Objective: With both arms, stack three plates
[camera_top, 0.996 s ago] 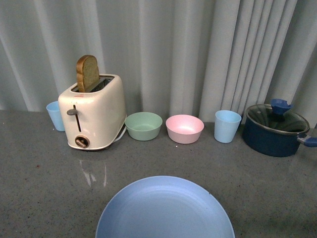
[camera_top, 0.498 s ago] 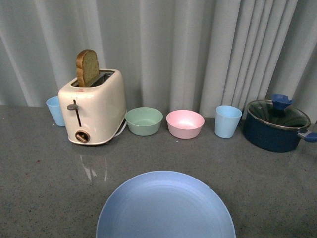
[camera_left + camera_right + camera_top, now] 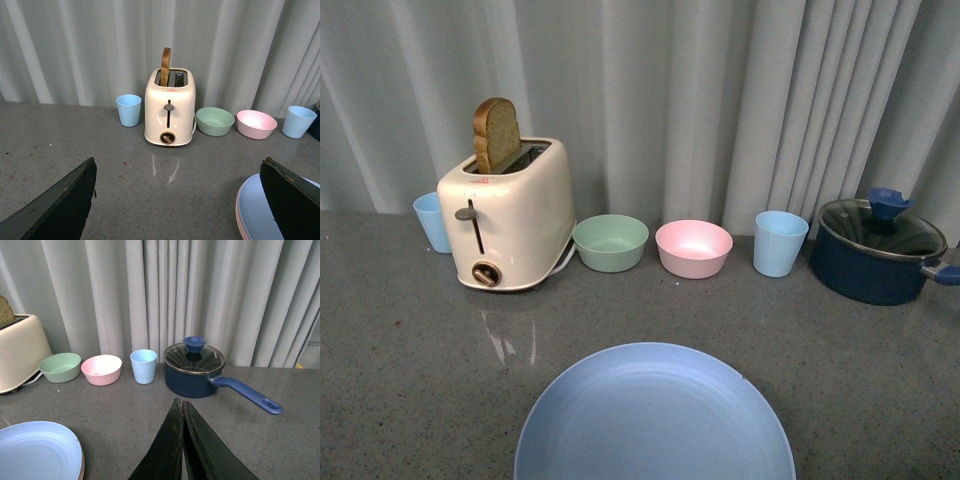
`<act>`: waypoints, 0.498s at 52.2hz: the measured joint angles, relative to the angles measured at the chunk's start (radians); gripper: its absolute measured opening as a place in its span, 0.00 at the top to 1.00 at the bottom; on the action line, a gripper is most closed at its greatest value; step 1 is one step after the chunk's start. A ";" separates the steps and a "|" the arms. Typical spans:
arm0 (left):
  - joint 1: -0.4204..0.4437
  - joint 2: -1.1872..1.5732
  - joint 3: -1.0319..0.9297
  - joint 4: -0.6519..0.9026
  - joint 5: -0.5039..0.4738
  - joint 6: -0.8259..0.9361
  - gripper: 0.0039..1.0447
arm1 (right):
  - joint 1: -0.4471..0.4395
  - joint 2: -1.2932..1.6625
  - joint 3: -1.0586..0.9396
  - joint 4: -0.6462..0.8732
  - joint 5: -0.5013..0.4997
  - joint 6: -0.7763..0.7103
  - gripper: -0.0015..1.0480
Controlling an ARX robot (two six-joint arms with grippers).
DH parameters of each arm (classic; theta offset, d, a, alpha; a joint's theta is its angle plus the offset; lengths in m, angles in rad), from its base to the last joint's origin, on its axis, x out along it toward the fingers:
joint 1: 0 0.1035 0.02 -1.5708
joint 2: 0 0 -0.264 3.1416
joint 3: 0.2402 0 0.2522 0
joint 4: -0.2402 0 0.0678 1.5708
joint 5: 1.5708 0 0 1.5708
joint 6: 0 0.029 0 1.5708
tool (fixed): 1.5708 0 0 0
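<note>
The light blue plate point(image 3: 654, 415) tops the stack in front of the toaster point(image 3: 510, 215), left fingers point(image 3: 55, 207) wide open and empty, right fingers point(image 3: 170, 450) closed and empty, so a careless retreat could knock it askew.

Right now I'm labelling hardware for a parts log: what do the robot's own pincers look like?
Only fingers show. The left pincer has two dark, nearly black, flat wedge-shaped fingers with scuffed edges. The right pincer shows two black tapering blades. No cables or markings visible.
</note>
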 joint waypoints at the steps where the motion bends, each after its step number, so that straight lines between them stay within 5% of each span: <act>1: 0.000 0.000 0.000 0.000 0.000 0.000 0.06 | 0.000 -0.007 0.000 -0.007 0.000 0.000 0.97; 26: 0.000 0.000 0.000 0.000 0.000 0.000 0.06 | 0.000 -0.163 0.001 -0.171 0.000 0.000 0.97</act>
